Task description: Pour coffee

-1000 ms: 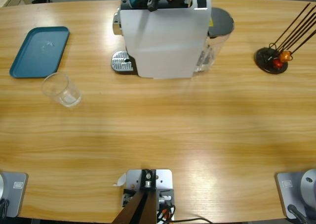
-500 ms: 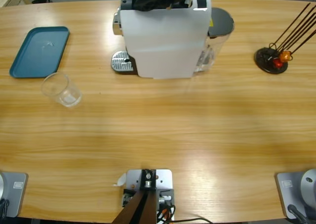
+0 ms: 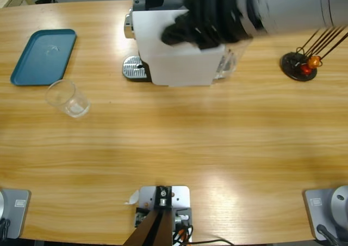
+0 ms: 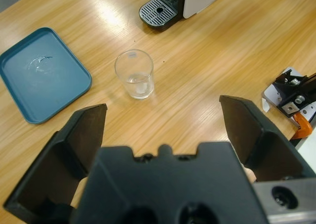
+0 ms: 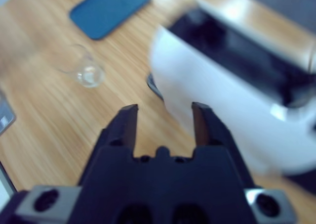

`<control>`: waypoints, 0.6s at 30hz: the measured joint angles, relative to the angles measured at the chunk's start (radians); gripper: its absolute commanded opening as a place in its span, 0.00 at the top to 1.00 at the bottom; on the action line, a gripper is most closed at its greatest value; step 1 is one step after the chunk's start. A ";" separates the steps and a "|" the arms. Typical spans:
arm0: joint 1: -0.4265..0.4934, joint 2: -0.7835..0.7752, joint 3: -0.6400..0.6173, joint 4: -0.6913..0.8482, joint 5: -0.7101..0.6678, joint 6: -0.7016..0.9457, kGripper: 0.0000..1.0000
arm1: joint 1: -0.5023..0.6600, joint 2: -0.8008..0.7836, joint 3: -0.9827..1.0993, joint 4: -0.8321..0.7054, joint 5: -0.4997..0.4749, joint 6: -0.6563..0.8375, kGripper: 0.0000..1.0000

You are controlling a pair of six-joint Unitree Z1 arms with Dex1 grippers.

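Glass stands upright on the wooden table, just beside the near right corner of the blue tray and well apart from the white coffee machine. No amber coffee can be made out in the glass; only clear glass and a bright base show in the left wrist view. The machine's perforated metal drip grate projects from its left side, with nothing standing on it. One arm enters from the upper right of the high view, and its black gripper hangs over the top of the machine; the right wrist view looks down on that same white machine, so this is the right arm. Right gripper: jaws parted by a narrow gap, grasping nothing. Left gripper: jaws spread wide, empty, raised above the table with the glass, the tray and the drip grate ahead of it. A black stand with thin rods and small orange and red capsules sits at the right end of the table.
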 measured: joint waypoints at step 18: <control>0.000 -0.009 0.002 0.000 0.000 0.000 0.01 | -0.341 -0.155 -0.059 -0.156 -0.019 0.214 1.00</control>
